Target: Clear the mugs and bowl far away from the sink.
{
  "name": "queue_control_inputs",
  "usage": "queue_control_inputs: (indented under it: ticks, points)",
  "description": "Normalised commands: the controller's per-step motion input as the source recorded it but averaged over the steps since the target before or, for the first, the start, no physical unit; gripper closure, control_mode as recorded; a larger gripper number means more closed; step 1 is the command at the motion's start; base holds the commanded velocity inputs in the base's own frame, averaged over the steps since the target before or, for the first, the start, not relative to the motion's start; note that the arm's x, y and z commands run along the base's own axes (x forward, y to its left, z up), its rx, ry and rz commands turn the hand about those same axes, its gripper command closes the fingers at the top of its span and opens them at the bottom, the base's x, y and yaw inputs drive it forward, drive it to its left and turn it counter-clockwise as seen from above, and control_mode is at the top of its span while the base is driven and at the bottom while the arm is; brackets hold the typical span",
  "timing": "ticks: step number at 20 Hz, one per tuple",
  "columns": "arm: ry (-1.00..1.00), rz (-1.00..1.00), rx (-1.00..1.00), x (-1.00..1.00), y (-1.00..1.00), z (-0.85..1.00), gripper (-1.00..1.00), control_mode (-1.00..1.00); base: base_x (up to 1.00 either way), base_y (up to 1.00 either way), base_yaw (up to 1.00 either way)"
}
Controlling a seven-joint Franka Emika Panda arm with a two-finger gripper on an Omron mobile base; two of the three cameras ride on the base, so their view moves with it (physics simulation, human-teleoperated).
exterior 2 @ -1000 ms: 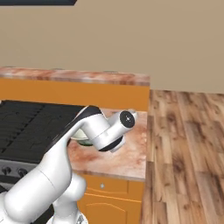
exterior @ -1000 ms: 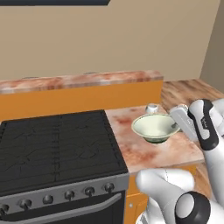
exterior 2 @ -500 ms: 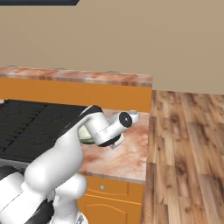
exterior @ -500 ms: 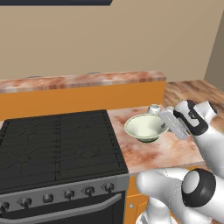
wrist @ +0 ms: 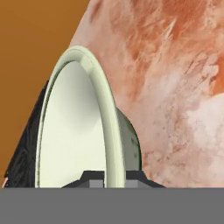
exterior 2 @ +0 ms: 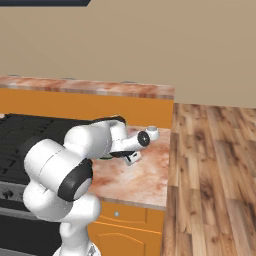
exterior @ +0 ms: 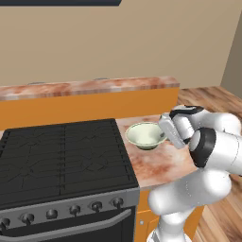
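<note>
Gripper: the white arm's dark two-finger gripper (wrist: 115,178) is closed down narrow, with 1 finger tip (wrist: 92,177) on each side of the rim of the wide, shallow, pale cream-white bowl (wrist: 78,127); it has the rim pinched.
Gripper, left base view: the hand (exterior: 171,131) reaches to the bowl's (exterior: 145,135) right edge; the finger tips themselves are too small to make out.
Bowl, place: on the mottled pink-orange stone counter (exterior: 165,163), just right of the black gas stove (exterior: 61,153), in front of the raised orange-fronted back ledge (exterior: 94,90).
Bowl, contact with counter: I cannot tell whether it sits on the surface or is just off it.
Bowl, hand view: seen rolled on its side, rim edge-on, pale inside facing left; its lower part is cut off at the bottom.
Right base view: the arm's white links (exterior 2: 95,142) cover nearly all of the bowl; a dark sliver by the wrist is all that peeks out.
Floor: brown wood planks (exterior 2: 210,170) to the right of the counter.
Stove: cut off at the left edge in both base views.
</note>
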Motion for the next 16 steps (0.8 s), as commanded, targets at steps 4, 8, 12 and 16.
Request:
queue_control_inputs:
  ticks: [4, 8, 12, 16]
  points:
    - [0.0, 0.0, 0.09, 0.78, 0.02, -0.24, 1.0, -1.0, 0.0, 0.0, 0.0]
    - [0.0, -0.01, 0.0, 0.43, 0.08, -0.08, 1.0, -1.0, 0.0, 0.0, 0.0]
    - [0.0, 0.0, 0.0, 0.2, 0.01, -0.11, 1.0, -1.0, 0.0, 0.0, 0.0]
    - [0.02, 0.0, 0.0, 0.16, 0.12, -0.03, 1.0, -1.0, 0.0, 0.0, 0.0]
